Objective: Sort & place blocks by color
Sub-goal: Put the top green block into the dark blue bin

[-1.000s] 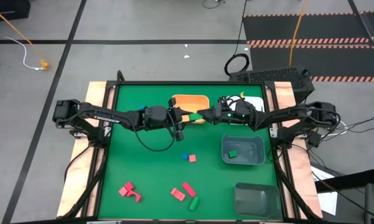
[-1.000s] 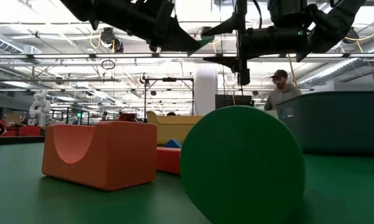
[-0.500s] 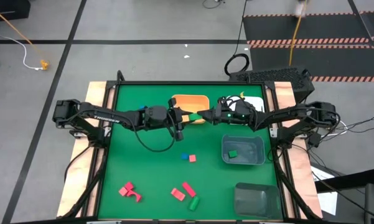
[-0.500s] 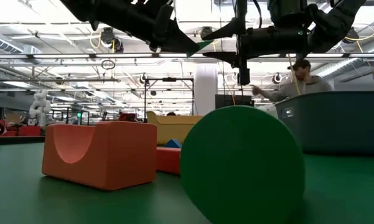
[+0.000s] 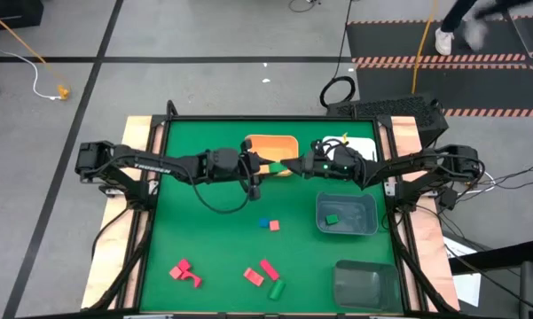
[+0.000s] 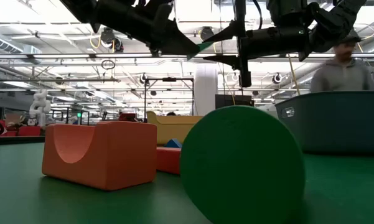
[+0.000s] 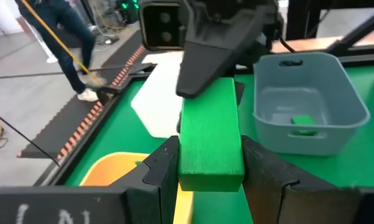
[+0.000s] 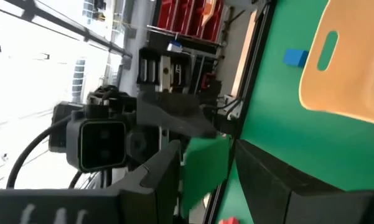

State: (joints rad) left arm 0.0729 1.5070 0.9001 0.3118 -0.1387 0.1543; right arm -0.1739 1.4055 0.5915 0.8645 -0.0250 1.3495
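Two tools meet on one green block above the worktop, near the orange bin.

From above, the left tool and the right tool come tip to tip over the green worktop, and the green block sits between them, just beside the orange bin; other blocks lie nearer the front edge, one green piece inside a grey bin. From worktop height, both tools hang high, the small green block between their tips, behind a large green round piece and an orange piece. The left wrist camera shows the left fingers clamped on the block's sides, the right tool still part open around its far end. The right wrist camera shows its own fingers around the block.
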